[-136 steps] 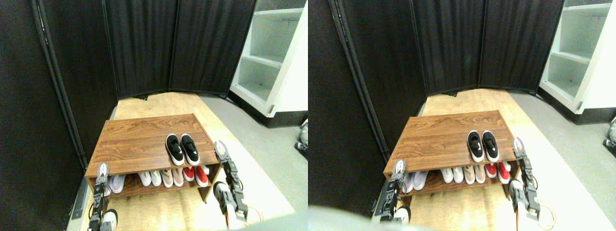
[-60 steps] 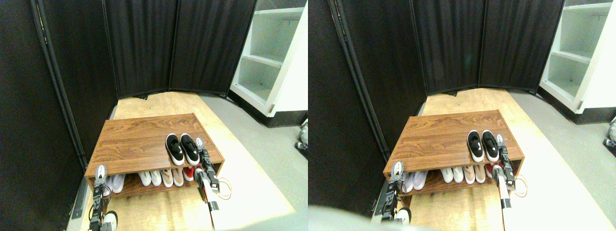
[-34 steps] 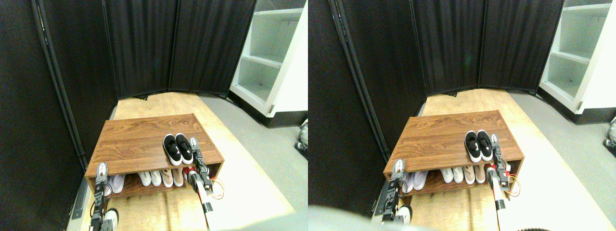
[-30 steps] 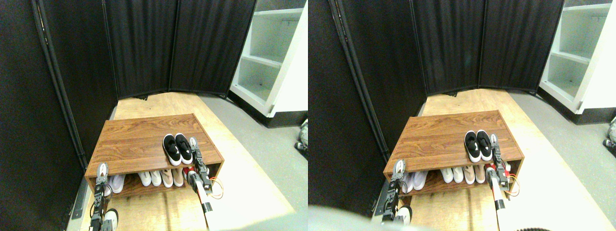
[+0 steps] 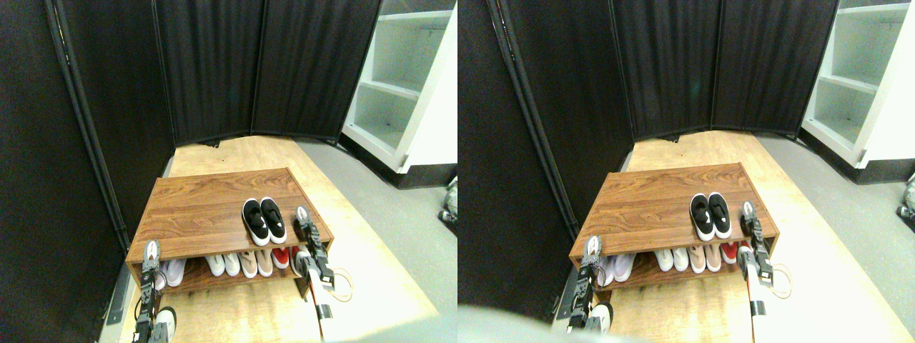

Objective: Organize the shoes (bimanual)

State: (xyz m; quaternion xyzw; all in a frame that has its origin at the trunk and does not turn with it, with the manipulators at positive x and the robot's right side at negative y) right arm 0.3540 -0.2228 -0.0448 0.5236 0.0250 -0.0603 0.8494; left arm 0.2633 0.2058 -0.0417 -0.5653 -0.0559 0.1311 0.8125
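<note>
At the front left corner of the wooden shoe rack [image 5: 207, 207] my left pincer [image 5: 151, 250] stands beside the white shoes [image 5: 171, 270] on the lower shelf; I cannot tell whether it is open or closed. Further right on that shelf sit beige shoes [image 5: 255, 262] and red shoes [image 5: 282, 257]. On the top board, right of middle near the front edge, the black sneakers [image 5: 263, 219] lie side by side, touching. My right pincer [image 5: 302, 215] hovers just beside them near the right edge, its state unclear too.
</note>
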